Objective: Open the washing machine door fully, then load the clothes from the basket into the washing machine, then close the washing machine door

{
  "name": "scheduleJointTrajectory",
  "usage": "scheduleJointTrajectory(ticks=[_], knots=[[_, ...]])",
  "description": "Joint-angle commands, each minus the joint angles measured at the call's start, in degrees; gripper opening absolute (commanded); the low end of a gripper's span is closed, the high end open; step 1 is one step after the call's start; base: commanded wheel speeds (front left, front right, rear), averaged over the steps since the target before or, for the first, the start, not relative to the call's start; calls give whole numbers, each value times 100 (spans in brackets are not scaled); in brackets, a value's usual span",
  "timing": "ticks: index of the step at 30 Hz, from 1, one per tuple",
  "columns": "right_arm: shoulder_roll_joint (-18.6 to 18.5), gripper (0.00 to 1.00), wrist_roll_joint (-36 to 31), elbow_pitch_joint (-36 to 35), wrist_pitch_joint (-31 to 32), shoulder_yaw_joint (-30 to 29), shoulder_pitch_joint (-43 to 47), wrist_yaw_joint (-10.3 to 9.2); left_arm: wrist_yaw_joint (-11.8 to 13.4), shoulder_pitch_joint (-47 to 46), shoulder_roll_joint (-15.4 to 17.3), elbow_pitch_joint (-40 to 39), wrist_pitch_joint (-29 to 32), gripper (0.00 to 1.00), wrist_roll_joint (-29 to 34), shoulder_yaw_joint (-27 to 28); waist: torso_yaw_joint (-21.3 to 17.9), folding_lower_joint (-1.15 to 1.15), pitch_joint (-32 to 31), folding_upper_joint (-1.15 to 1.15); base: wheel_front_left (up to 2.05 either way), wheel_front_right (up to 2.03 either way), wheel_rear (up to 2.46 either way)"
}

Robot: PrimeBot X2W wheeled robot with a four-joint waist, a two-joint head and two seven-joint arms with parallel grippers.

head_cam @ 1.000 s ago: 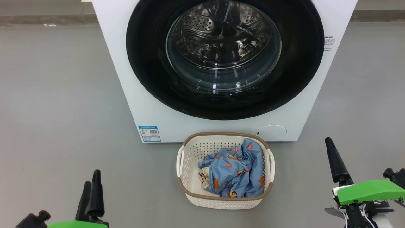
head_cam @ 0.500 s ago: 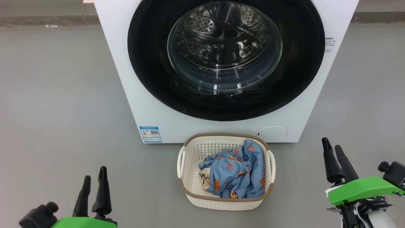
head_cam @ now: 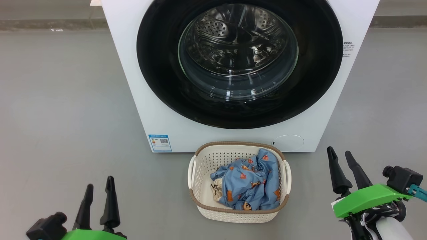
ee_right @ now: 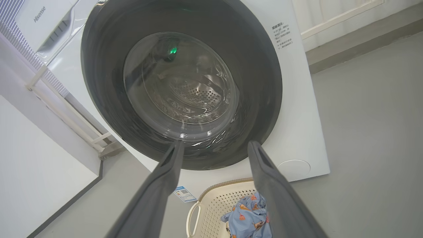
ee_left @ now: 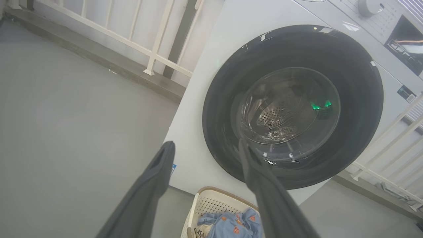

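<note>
The white washing machine (head_cam: 133,83) stands ahead with its round black-rimmed door (head_cam: 240,60) shut flat against the front; the steel drum shows through the glass. On the floor just before it sits the cream basket (head_cam: 200,166) with the light blue printed clothes (head_cam: 248,183) and a small cream piece inside. My left gripper (head_cam: 99,185) hovers open at the lower left, well left of the basket. To the basket's right, my right gripper (head_cam: 340,155) is open too. Both wrist views look up at the door (ee_left: 290,105) (ee_right: 181,82) between spread fingers holding nothing.
Grey floor (head_cam: 60,116) stretches on both sides of the machine. A white railing (ee_left: 132,36) and a low kerb run behind it on the left, and a white wall (ee_right: 36,172) stands close on one side in the right wrist view.
The right gripper has shifted left toward the basket and turned so both fingers show apart. The left gripper's fingers have also turned into a side-by-side view. The camera has tilted slightly.
</note>
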Motion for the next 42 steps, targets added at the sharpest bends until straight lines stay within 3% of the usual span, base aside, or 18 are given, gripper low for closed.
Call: scheduleJointTrajectory(ticks=[1, 29, 42], knots=[[-90, 100, -182, -114, -100, 100, -274, 26, 10, -273, 67, -114, -86, 100, 168, 129, 2, 0, 0, 0, 0, 0, 0], [-288, 100, -1700, 78, -571, 473, -549, 34, 10, -415, 15, -77, -567, 100, 1847, 94, 39, 0, -46, 0, 0, 0, 0], [-290, 100, -1658, 90, -575, 494, -535, 34, -40, -379, -5, -144, -571, 100, 1798, 129, 35, 0, -39, 0, 0, 0, 0]])
